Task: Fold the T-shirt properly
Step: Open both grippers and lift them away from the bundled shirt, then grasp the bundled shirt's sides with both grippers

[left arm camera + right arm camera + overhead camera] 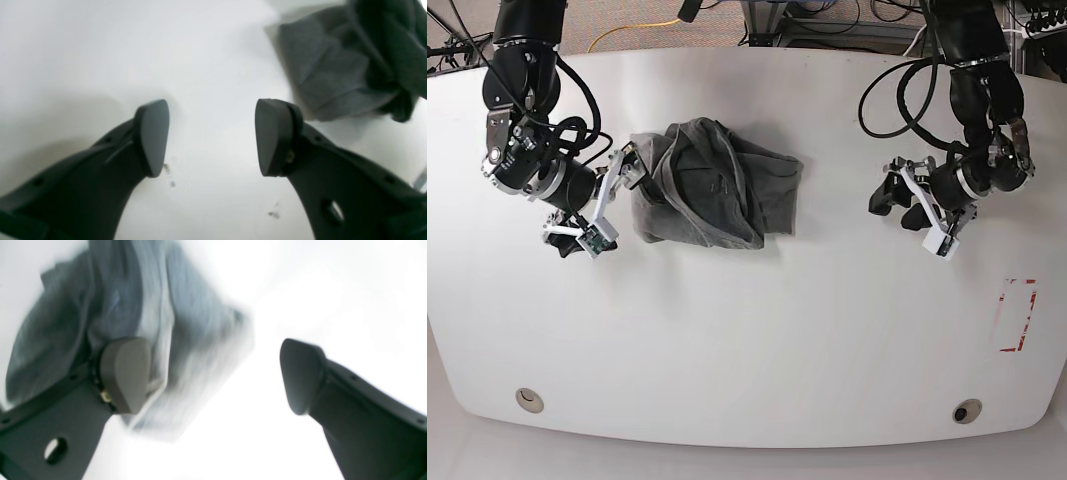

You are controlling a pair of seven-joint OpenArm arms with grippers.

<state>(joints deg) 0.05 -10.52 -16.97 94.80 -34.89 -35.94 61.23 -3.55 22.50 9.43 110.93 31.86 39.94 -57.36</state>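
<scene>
The grey T-shirt (712, 185) lies crumpled in a bunched heap on the white table (747, 350), left of centre. My right gripper (607, 195) is open at the heap's left edge. In the right wrist view the right gripper (213, 376) has one finger (125, 373) against the T-shirt (196, 326) and the other over bare table. My left gripper (895, 205) is open and empty, well to the right of the shirt. In the left wrist view the left gripper (211, 136) hangs over bare table, with the T-shirt (327, 73) at the upper right.
A red-outlined rectangle (1017, 315) is marked near the table's right edge. Two round holes (527, 400) (967, 410) sit near the front edge. Cables lie beyond the far edge. Small dark specks (273, 213) mark the table under my left gripper.
</scene>
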